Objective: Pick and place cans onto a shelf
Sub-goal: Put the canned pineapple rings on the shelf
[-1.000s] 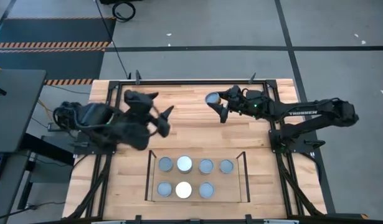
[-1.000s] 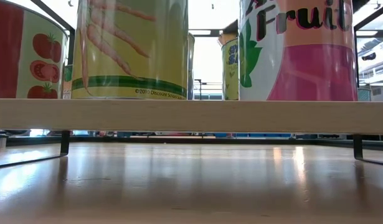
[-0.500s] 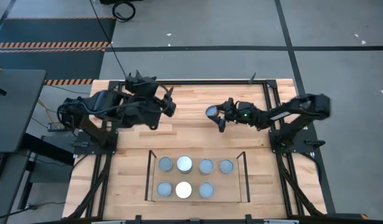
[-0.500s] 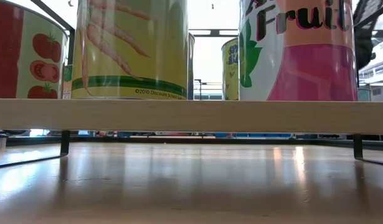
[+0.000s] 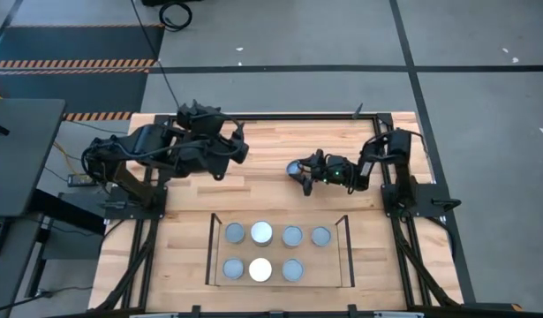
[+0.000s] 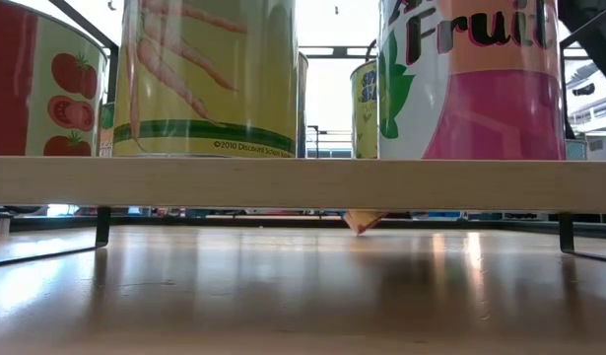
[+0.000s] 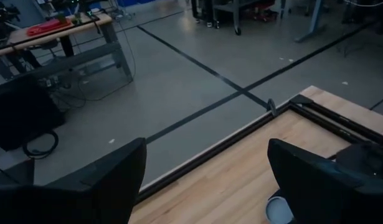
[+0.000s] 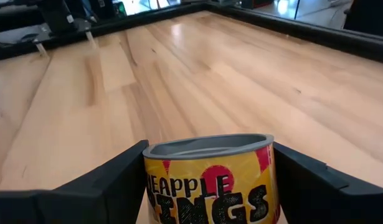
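Observation:
The shelf (image 5: 322,269) stands near the table's front edge with several cans (image 5: 263,233) upright on it in two rows; the low view shows its wooden edge (image 6: 303,184) with the cans (image 6: 209,79) on top. My right gripper (image 5: 300,173) is mid-table, behind the shelf, shut on a yellow-labelled can (image 8: 210,177). The can's grey top (image 5: 295,167) faces up. My left gripper (image 5: 239,147) is open and empty over the far left of the table, its fingers wide apart in the left wrist view (image 7: 207,183). My right gripper pinches the can's side wall (image 8: 155,186) between its two fingers (image 8: 113,183), one on each side of the label. The fingers come about level from the table's right side. A lower corner of the can (image 6: 363,221) shows under the shelf, close to the tabletop.
Thin dark uprights (image 5: 209,252) stand at the shelf's two short ends. One spot at the shelf's near right is bare. A dark frame (image 5: 280,116) runs along the table's far edge. Bare wood lies between the arms and the shelf.
My right gripper has carried the can almost straight down, as the arm folded in. The can's lower corner now shows under the shelf in the low view. My left gripper moved toward the far edge, then held still.

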Robot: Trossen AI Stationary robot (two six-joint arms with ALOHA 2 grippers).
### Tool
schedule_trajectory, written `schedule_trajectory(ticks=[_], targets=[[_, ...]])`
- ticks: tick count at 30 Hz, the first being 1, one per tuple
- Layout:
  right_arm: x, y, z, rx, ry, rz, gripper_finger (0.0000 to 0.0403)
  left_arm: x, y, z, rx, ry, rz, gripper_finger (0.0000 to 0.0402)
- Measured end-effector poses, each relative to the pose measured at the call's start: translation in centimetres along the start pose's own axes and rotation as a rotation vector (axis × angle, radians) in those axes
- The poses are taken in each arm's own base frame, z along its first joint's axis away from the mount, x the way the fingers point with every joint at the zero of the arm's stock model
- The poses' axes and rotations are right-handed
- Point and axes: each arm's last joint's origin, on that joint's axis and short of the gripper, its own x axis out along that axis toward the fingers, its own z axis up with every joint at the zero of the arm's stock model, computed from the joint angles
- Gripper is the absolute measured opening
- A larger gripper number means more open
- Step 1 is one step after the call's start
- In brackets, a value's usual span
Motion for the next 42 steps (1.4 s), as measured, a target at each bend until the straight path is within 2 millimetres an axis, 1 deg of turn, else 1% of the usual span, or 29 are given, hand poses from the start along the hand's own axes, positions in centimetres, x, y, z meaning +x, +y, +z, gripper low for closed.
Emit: schedule_trajectory(ticks=[3, 10, 13, 15, 20, 22, 24, 27, 30, 32, 36, 40, 42], targets=[[0.1, 0.0, -0.1, 0.007, -0.002, 0.000, 0.0310, 0.0, 0.0, 0.0, 0.005, 0.002, 0.001, 0.0339], [0.1, 0.0, -0.4, 0.017, 0.034, 0.004, 0.0347, 0.0, 0.1, -0.3, 0.027, 0.037, -0.025, 0.0339], [0.0, 0.0, -0.5, 0.034, 0.073, 0.018, 0.0356, 0.0, 0.0, -0.3, 0.027, 0.041, -0.029, 0.0339], [-0.1, 0.2, -0.2, 0.034, 0.097, 0.035, 0.0358, -0.1, 0.0, -0.3, 0.029, 0.042, -0.030, 0.0339], [-0.8, 0.6, 1.9, -0.003, 0.164, 0.078, 0.0360, -0.5, 0.4, -0.4, 0.046, 0.046, -0.037, 0.0339], [-0.9, 0.8, 3.2, -0.050, 0.225, 0.116, 0.0360, -0.6, 0.4, -0.4, 0.053, 0.049, -0.038, 0.0339], [-0.7, 1.1, 4.6, -0.119, 0.329, 0.169, 0.0360, -0.8, 0.5, -0.5, 0.057, 0.049, -0.043, 0.0339], [0.0, 1.6, 7.0, -0.260, 0.497, 0.245, 0.0360, -0.9, 0.7, -0.4, 0.054, 0.047, -0.044, 0.0339], [1.0, 2.2, 9.8, -0.410, 0.602, 0.323, 0.0360, -1.0, 0.6, -0.5, 0.059, 0.050, -0.046, 0.0339], [1.9, 2.4, 11.0, -0.486, 0.657, 0.371, 0.0362, -1.1, 0.6, -0.6, 0.060, 0.050, -0.051, 0.0339], [4.0, 2.7, 11.9, -0.581, 0.787, 0.435, 0.0376, -1.7, 0.5, -0.9, 0.049, 0.059, -0.063, 0.0339], [5.5, 2.7, 11.6, -0.610, 0.911, 0.461, 0.0394, -2.3, 0.5, -1.4, 0.044, 0.067, -0.064, 0.0339], [6.2, 2.8, 11.6, -0.616, 0.923, 0.467, 0.0398, -2.5, 0.6, -1.5, 0.042, 0.070, -0.061, 0.0339]])
